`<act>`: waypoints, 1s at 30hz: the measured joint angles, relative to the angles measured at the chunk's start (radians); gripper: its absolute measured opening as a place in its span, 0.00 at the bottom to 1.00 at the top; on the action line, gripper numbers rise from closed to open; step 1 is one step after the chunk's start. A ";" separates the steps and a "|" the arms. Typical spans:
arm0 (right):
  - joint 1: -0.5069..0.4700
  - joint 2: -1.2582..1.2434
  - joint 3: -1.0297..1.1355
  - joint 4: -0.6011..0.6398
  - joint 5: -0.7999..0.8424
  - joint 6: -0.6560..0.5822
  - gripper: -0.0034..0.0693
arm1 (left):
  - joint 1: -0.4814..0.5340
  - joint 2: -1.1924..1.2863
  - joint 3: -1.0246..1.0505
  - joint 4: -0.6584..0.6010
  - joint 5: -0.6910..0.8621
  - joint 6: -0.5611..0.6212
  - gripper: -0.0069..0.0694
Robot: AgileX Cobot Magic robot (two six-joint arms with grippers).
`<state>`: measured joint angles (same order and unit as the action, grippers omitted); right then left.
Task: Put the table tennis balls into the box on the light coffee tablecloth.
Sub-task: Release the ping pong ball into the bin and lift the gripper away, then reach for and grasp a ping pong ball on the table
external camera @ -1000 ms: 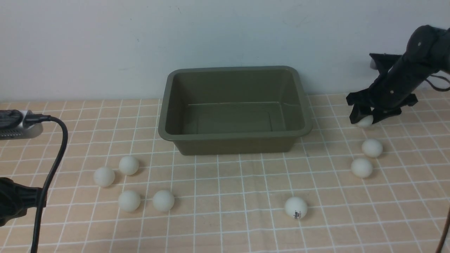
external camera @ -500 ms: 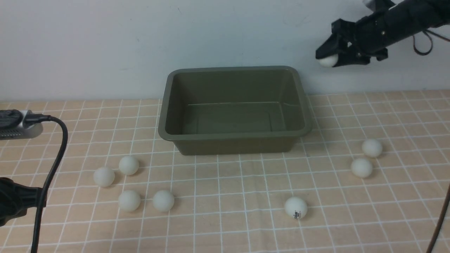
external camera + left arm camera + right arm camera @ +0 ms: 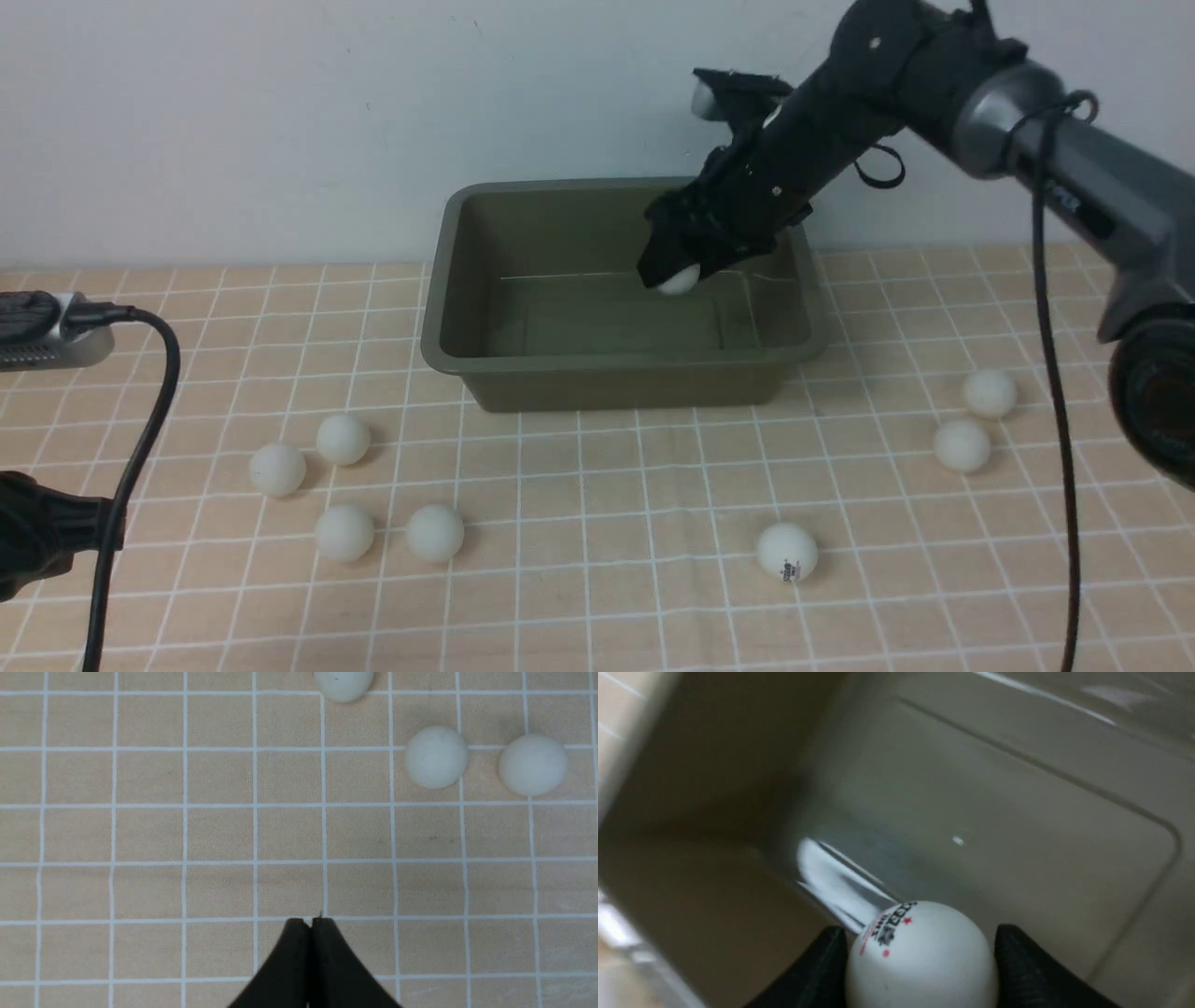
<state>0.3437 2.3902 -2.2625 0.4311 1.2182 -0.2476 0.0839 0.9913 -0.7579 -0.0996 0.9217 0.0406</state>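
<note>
My right gripper [image 3: 674, 273] reaches down into the olive-green box [image 3: 448, 350], shut on a white table tennis ball [image 3: 679, 279] with a printed mark [image 3: 920, 956]; the box floor lies below it. Several more balls rest on the light coffee tablecloth [image 3: 597, 504]: a cluster at front left [image 3: 343, 439], one with a dark mark in front of the box [image 3: 787, 551], two at the right [image 3: 962, 445]. My left gripper [image 3: 308, 921] is shut with nothing in it, hovering over the cloth with three balls beyond it [image 3: 436, 756].
A black cable [image 3: 140, 448] loops down at the left edge beside the left arm. A pale wall stands behind the box. The right arm's grey forearm [image 3: 1083, 177] and its cable cross the right side above the two balls there.
My right gripper carried the ball up from the cloth at the far right, swung left and came down into the box. The left arm and the other balls stayed still.
</note>
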 joint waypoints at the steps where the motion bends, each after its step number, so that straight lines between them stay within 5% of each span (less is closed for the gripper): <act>1: 0.012 0.002 0.000 -0.052 -0.008 0.019 0.55 | 0.000 0.000 0.000 0.000 0.000 0.000 0.00; 6: 0.052 0.019 0.000 -0.192 -0.023 0.064 0.55 | 0.000 0.000 0.000 -0.001 0.000 0.000 0.00; 18: 0.054 0.039 -0.024 -0.175 -0.011 0.065 0.74 | 0.000 0.000 0.000 -0.001 0.001 0.000 0.00; 30: -0.013 -0.207 -0.046 -0.316 0.032 0.125 0.75 | 0.000 0.000 0.000 -0.001 0.006 0.014 0.00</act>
<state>0.3310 2.1828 -2.3086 0.1154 1.2502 -0.1228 0.0839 0.9913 -0.7579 -0.1005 0.9282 0.0544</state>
